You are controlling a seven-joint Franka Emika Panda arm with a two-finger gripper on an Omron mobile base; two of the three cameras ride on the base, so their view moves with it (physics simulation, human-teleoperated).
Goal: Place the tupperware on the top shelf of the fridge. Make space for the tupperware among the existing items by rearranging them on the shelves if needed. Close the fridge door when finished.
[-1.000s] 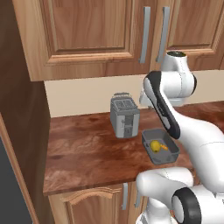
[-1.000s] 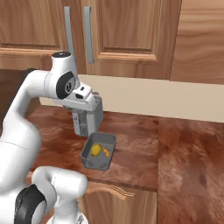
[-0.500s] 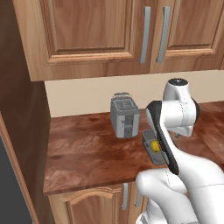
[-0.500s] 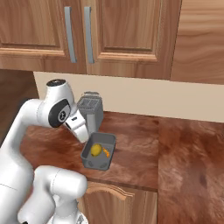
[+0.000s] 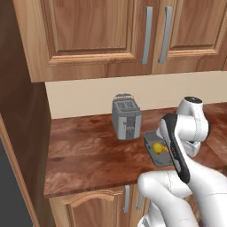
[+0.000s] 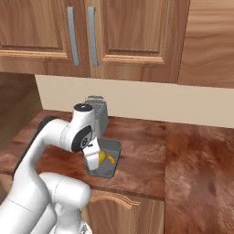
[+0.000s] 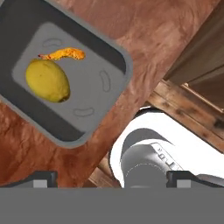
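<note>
One tub (image 7: pixel 65 74) sat on the worktop (image 5: pixel 88 150) | toaster (image 5: pixel 127 116) beside it | tool (image 7: pixel 111 177) spread wide above, holding nothing.

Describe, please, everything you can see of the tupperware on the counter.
The tupperware is a small grey rectangular tub with rounded corners and no lid, plastic by its look. Inside lie a yellow lemon-shaped piece and a thin orange strip. It sits flat on the brown wooden counter, near the front edge, beside the silver toaster. The open end effector hovers above it; nothing grips it.
</note>
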